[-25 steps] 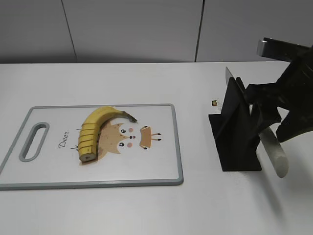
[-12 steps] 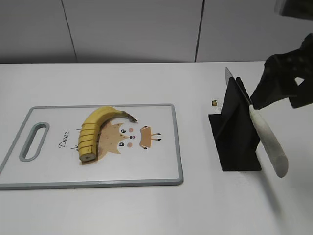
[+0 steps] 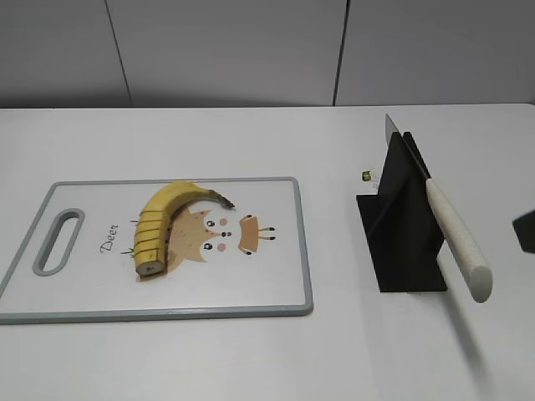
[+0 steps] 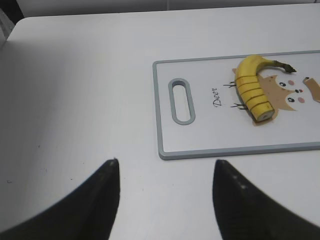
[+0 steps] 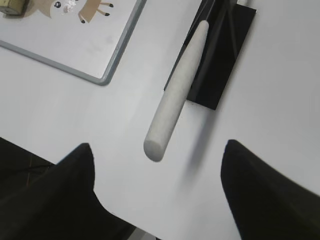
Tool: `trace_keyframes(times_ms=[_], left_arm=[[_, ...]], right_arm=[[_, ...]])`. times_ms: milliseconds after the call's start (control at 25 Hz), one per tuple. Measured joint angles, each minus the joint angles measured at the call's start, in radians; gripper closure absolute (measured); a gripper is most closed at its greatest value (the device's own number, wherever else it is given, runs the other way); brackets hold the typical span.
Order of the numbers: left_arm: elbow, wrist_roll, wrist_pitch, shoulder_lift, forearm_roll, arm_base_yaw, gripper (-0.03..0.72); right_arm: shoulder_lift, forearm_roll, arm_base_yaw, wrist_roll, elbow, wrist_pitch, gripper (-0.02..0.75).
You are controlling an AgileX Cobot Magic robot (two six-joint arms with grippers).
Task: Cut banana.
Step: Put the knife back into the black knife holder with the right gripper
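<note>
Yellow banana [image 3: 165,219] lies on the left part of a white cutting board [image 3: 267,284] with grey rim, curved, dark stem tip pointing right toward the deer print [image 3: 219,234], flat cut end at the near side. Slice lines cross its thick near part; slices sit together, not separated. Board handle slot [image 3: 57,241] is at the far left of the board. Board rests on the white table [image 3: 251,359].

Right of the board, well apart, a black knife stand [image 3: 401,238] holds a knife [image 3: 456,238]: blade tip up at the far end, white handle sloping down toward the near right, sticking out past the stand.

Left gripper [image 4: 165,200] hovers over bare table left of and nearer than the board, jaws wide apart, holding nothing. Right gripper [image 5: 157,200] hangs over the table just near the knife handle end, jaws wide apart, empty, not touching the handle.
</note>
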Motion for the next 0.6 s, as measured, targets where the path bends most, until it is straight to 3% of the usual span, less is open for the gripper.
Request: trace_keyframes(times_ms=[360, 600], left_arm=[[0.0, 0.0, -0.001, 0.0, 0.0, 0.0, 0.114], [0.0, 0.0, -0.001, 0.0, 0.0, 0.0, 0.114]], right_arm=[[-0.339, -0.014, 0.0, -0.007, 0.224, -0.003, 0.144], [-0.535, -0.015, 0.0, -0.007, 0.262, 0.017, 0.144]])
